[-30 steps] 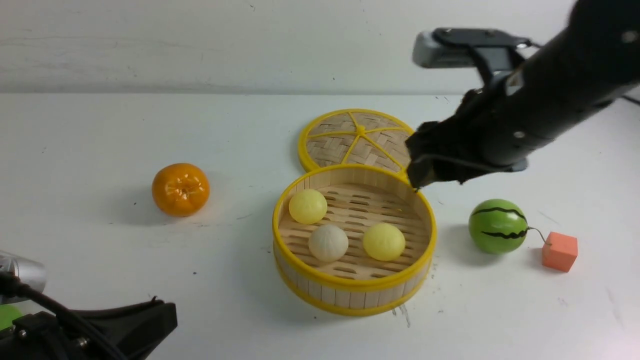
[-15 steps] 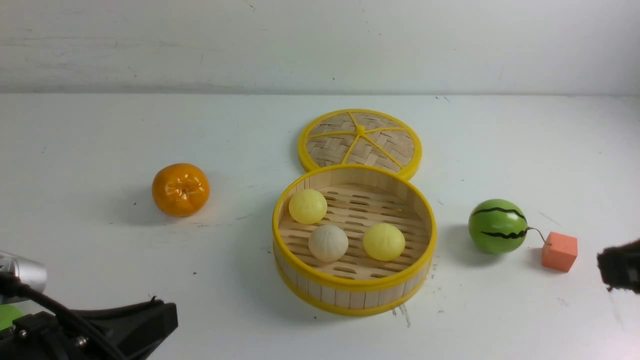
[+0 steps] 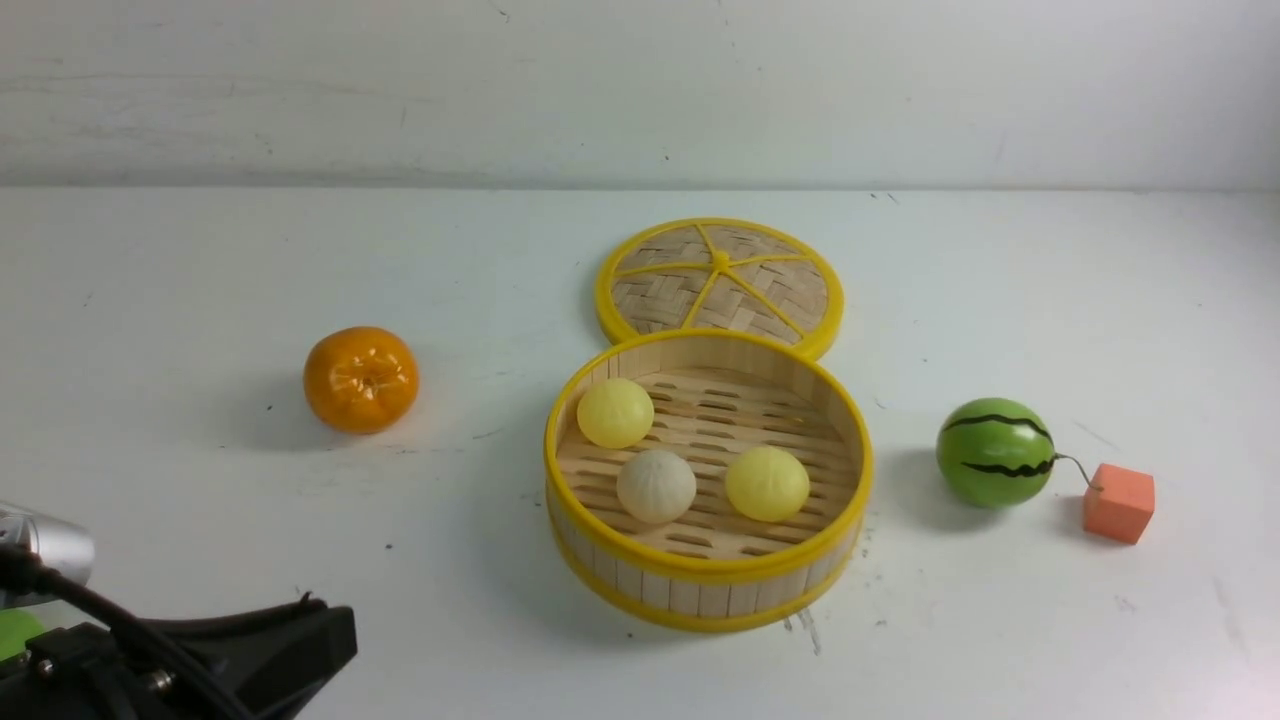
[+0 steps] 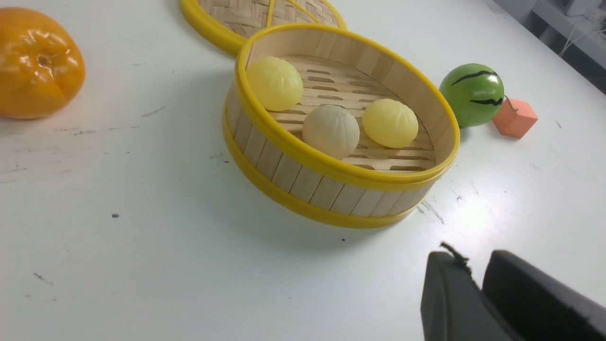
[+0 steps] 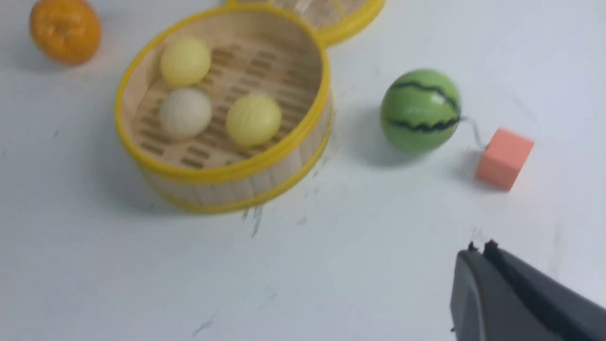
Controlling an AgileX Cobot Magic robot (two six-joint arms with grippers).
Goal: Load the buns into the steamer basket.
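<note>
The steamer basket [image 3: 708, 572] stands mid-table. Inside it lie all three buns: a pale yellow one [image 3: 615, 412] at the far left, an off-white one [image 3: 656, 486] at the near middle and a pale yellow one [image 3: 767, 483] to its right. The left wrist view shows the basket [image 4: 303, 180] and the off-white bun [image 4: 331, 130]; the right wrist view shows the basket [image 5: 227, 173] blurred. My left gripper [image 4: 473, 265] is part open and empty, low at the near left [image 3: 330, 630]. My right gripper [image 5: 479, 248] is shut and empty, near-right of the basket, outside the front view.
The woven lid [image 3: 720, 280] lies flat just behind the basket. An orange [image 3: 361, 379] sits to the left. A green watermelon ball [image 3: 996, 452] and an orange-pink cube [image 3: 1119, 502] sit to the right.
My right arm was over the basket's far right rim; it drew back to the right and left the front view. The buns and my left arm have not moved.
</note>
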